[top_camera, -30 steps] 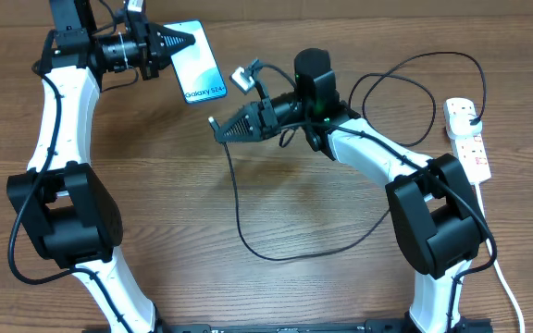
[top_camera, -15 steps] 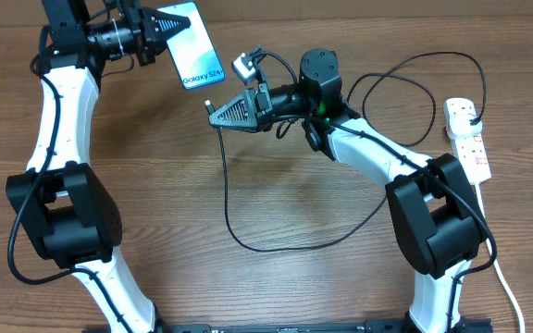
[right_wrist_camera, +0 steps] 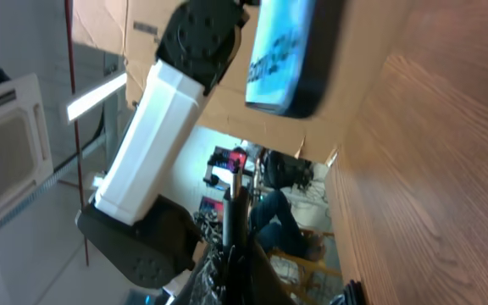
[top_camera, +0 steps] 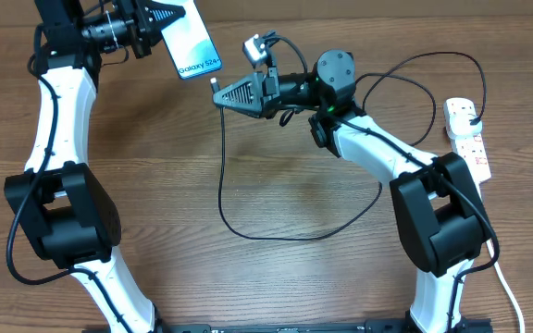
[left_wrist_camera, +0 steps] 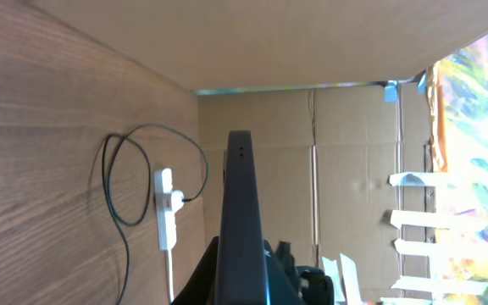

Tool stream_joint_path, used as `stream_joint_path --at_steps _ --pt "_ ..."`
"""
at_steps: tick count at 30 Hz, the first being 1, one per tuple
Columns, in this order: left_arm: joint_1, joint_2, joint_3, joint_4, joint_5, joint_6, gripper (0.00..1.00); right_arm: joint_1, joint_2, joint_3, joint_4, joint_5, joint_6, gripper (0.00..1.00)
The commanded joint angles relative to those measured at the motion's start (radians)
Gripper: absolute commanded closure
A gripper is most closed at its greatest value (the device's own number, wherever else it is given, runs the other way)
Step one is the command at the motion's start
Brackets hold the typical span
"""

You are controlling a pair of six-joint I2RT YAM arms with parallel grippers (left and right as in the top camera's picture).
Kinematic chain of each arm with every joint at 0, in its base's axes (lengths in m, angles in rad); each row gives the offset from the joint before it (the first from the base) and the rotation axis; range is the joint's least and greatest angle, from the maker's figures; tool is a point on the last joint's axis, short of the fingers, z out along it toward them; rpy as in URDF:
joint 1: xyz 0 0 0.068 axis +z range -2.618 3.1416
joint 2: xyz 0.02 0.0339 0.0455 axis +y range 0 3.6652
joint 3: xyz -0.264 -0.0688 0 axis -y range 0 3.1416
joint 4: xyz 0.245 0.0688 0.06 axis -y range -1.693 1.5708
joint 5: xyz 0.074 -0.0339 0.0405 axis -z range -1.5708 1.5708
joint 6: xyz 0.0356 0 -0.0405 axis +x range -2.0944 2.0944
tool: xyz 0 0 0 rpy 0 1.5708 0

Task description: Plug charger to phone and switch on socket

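Note:
The phone (top_camera: 198,46), its blue-teal screen facing up, is held off the table at the far left by my left gripper (top_camera: 180,13), which is shut on its far end. In the left wrist view the phone (left_wrist_camera: 240,203) shows edge-on between the fingers (left_wrist_camera: 274,275). My right gripper (top_camera: 220,94) is shut on the charger's small plug tip (top_camera: 214,83), which sits just right of and below the phone's near end, apart from it. In the right wrist view the tip (right_wrist_camera: 230,207) points up towards the phone (right_wrist_camera: 291,55). The black cable (top_camera: 276,236) loops over the table to the white socket (top_camera: 466,139).
The socket lies at the right edge, its thick white cord (top_camera: 502,277) running towards the front. The cable's slack makes a wide loop across the middle of the wooden table (top_camera: 155,185). Cardboard walls (left_wrist_camera: 354,169) stand behind the table.
Both grippers have moved towards the far side and risen. The phone has shifted slightly left and away, and the right gripper has carried the plug tip up closer to its near end.

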Motion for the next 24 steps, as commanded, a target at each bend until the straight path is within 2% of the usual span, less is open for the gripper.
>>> stream_joint_path --at_steps 1,13,24 --pt "0.01 0.0 0.007 0.038 0.034 -0.064 0.96 -0.006 0.006 0.018 0.01 0.029 0.028 0.96" --pt "-0.003 0.0 0.007 0.056 0.03 -0.084 0.96 -0.006 0.006 0.018 0.01 0.075 0.04 0.96" --pt "-0.01 0.0 0.007 0.06 0.02 -0.081 0.96 -0.006 0.006 0.018 0.066 0.093 0.137 0.96"
